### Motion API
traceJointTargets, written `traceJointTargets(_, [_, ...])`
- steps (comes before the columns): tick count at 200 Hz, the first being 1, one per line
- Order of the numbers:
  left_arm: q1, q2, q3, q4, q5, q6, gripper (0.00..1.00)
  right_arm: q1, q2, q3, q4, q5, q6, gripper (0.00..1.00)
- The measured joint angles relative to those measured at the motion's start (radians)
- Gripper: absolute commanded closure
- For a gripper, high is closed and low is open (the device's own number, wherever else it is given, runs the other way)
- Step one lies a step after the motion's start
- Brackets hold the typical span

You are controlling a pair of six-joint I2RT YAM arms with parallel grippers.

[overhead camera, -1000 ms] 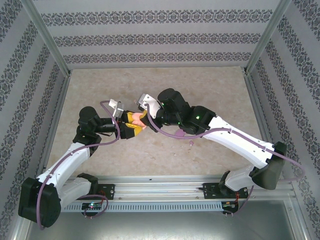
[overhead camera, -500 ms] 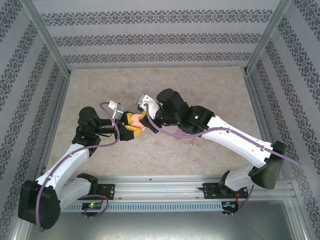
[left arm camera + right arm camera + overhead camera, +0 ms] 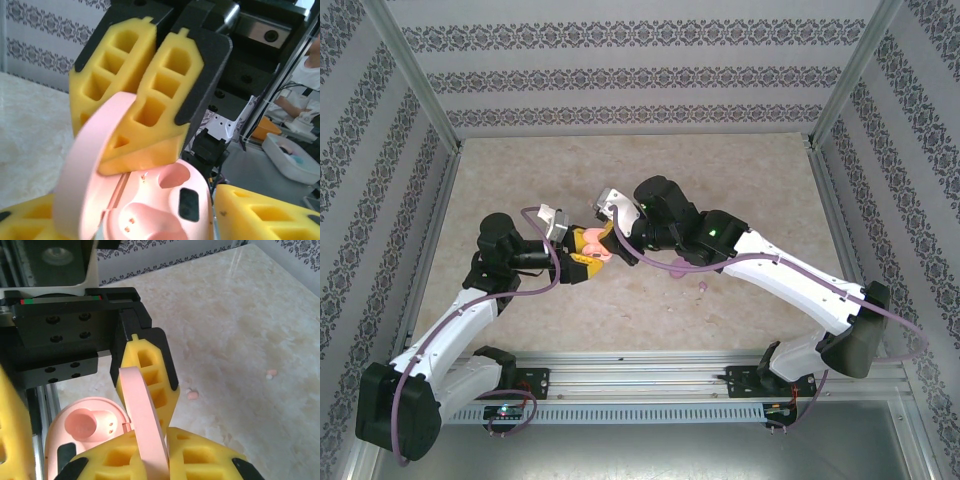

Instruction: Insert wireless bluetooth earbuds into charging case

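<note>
- Held above the counter (image 3: 720,180): the case (image 3: 172,197), an oval of glossy pale-pink plastic, gripped at its flanks by the left pincer (image 3: 590,250), fingers part-wide.
- The lid (image 3: 142,415) is a thin curved shell, stood up on its hinge. It is seen passing between the fingers of the right pincer (image 3: 605,240), which are closed narrow on it.
- Inside the case, rounded wells with tiny contacts and a dark rectangular window are seen. Whether a bud is seated cannot be told.
- The pads (image 3: 165,100) are yellow, matt and blocky, with rectangular pockets cut in and black backing.
- Two tiny pink buds (image 3: 192,395) are seen on the counter, apart from each other, off to one side of the pincers. A small purple bud (image 3: 702,288) lies by the right forearm.
- The counter is beige, marbled and smooth, bounded by metal rails (image 3: 420,130) and patterned walls (image 3: 640,80).
- Open counter lies beyond the pincers up to the back wall and out to both sides. The pincers themselves are crowded tip to tip.
</note>
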Motion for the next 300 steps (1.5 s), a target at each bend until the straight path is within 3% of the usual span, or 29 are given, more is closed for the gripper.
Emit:
traceJointTargets(32, [0.0, 0.0, 0.0, -0.013, 0.003, 0.002, 0.59, 0.0, -0.002, 0.0, -0.002, -0.008, -0.001, 0.96])
traceJointTargets(72, [0.0, -0.01, 0.0, -0.029, 0.002, 0.003, 0.63, 0.0, -0.002, 0.0, -0.005, -0.01, 0.012, 0.67])
traceJointTargets(142, [0.002, -0.038, 0.002, -0.053, -0.025, 0.003, 0.64, 0.0, -0.013, 0.0, -0.009, -0.003, 0.079, 0.46])
traceJointTargets(245, [0.111, -0.022, -0.031, -0.058, -0.037, -0.055, 0.68, -0.015, -0.037, 0.085, -0.038, 0.04, 0.303, 0.39])
traceJointTargets(300, [0.13, -0.038, -0.066, -0.058, -0.028, -0.082, 0.67, -0.033, -0.04, 0.061, -0.02, -0.012, 0.298, 0.37])
